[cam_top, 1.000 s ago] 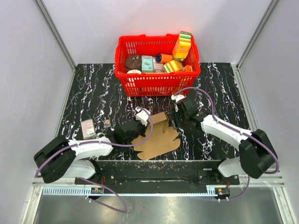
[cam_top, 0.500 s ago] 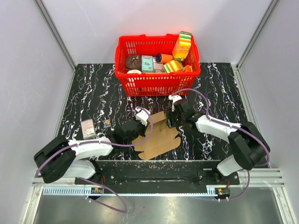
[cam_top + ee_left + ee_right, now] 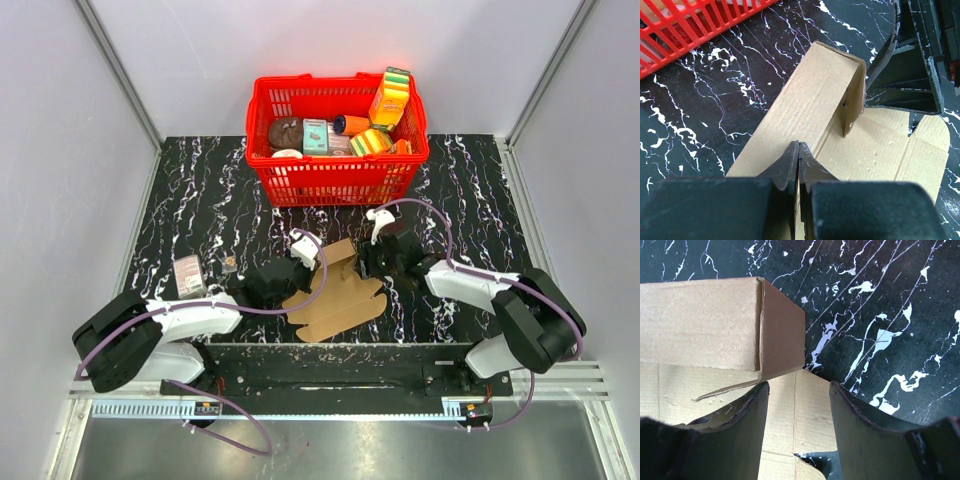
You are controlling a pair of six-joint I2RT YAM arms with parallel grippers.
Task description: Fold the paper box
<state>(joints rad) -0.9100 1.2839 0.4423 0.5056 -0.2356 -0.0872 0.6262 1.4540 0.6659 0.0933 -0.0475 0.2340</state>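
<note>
while the paper box point(image 3: 340, 295) lies partly folded at the lower centre of the top view, below the red basket point(image 3: 330, 182), the left gripper point(image 3: 798, 160) pinches its raised panel and the right gripper point(image 3: 797, 392) hangs spread over its flat flap

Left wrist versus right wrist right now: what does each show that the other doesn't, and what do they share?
Left wrist only: the left gripper pinched shut on the near edge of the raised panel of the paper box, the red basket at upper left, and a rounded flap lying flat. Right wrist only: the right gripper open, its fingers apart above the flat sheet, beside the panel's folded end. Both: the raised panel with its end tab bent round, and the black marbled table.
</note>
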